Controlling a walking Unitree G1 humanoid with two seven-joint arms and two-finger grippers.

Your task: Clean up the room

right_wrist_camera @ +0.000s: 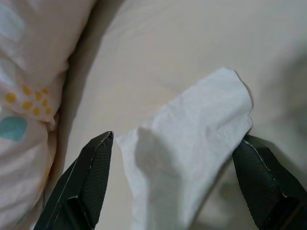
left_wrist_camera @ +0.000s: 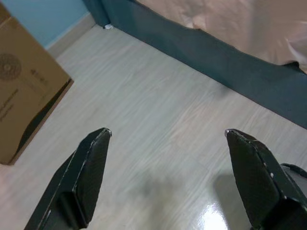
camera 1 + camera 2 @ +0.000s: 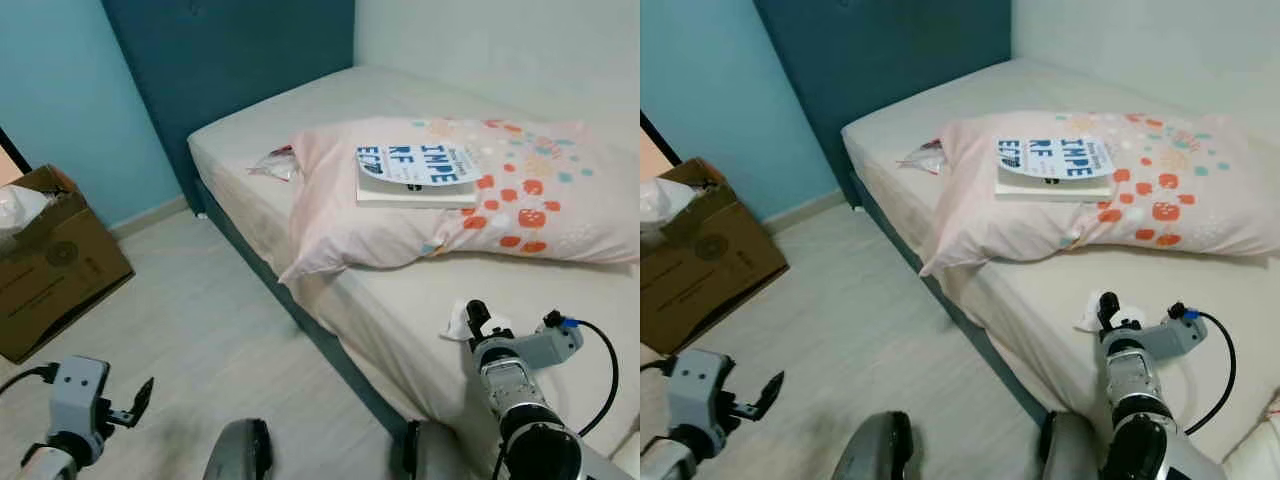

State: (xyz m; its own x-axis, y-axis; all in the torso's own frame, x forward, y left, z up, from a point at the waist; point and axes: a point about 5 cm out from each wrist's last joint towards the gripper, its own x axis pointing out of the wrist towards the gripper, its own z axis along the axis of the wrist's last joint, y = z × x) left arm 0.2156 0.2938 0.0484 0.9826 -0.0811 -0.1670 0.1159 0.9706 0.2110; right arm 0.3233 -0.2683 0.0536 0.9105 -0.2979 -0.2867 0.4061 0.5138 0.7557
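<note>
Cream bed sheet (image 1: 158, 57) lies under the right gripper (image 1: 175, 179), whose spread fingers straddle a white tissue (image 1: 187, 153); left gripper (image 2: 168, 177), fingers released, hovers above wooden floor (image 2: 158, 120).

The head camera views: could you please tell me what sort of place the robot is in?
Most likely a bedroom: a bed with a sheet-covered mattress stands against the walls, a patterned pillow lies on it, and an open cardboard box sits on the floor.

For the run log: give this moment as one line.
right gripper: open, straddling white tissue on bed | left gripper: open, idle above floor | cardboard box: on floor
</note>
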